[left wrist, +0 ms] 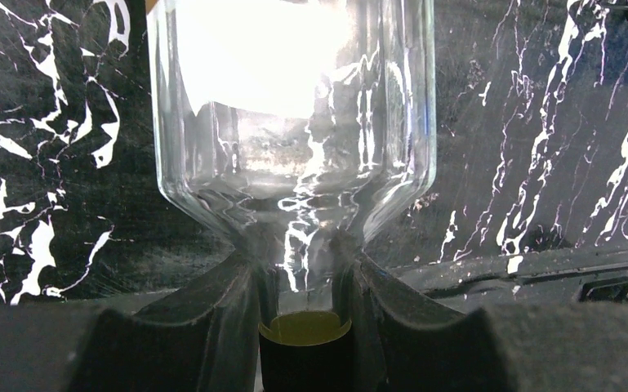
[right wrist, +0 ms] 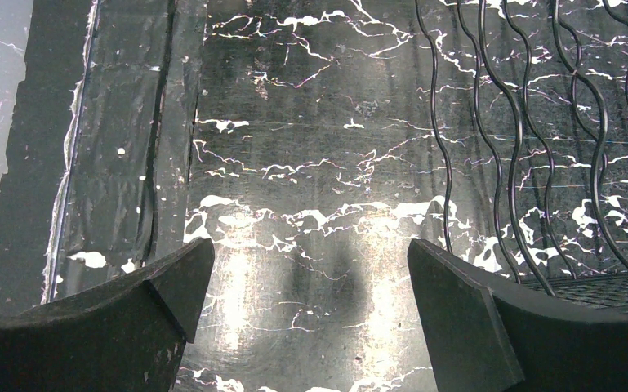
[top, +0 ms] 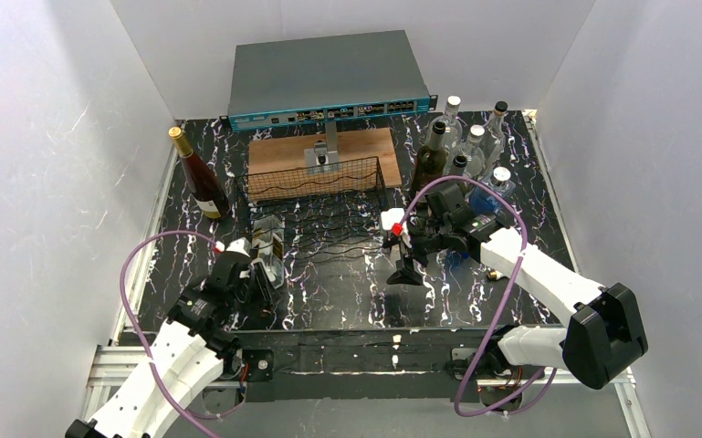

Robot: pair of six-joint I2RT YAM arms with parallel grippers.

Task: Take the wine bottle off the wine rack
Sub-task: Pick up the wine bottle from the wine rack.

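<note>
Black marbled desk: left gripper jaws clench the wine bottle at 9 o'clock of the wine rack; right gripper jaws gape. Drawing it clear toward 7 o'clock seems next.

- Top view: high above the near edge, looking down over the whole desk.
- Left wrist view: very close, facing a bottle from its neck end.
- Right wrist view: low over the desk, facing down; shares the rack edge with the top view.
</note>
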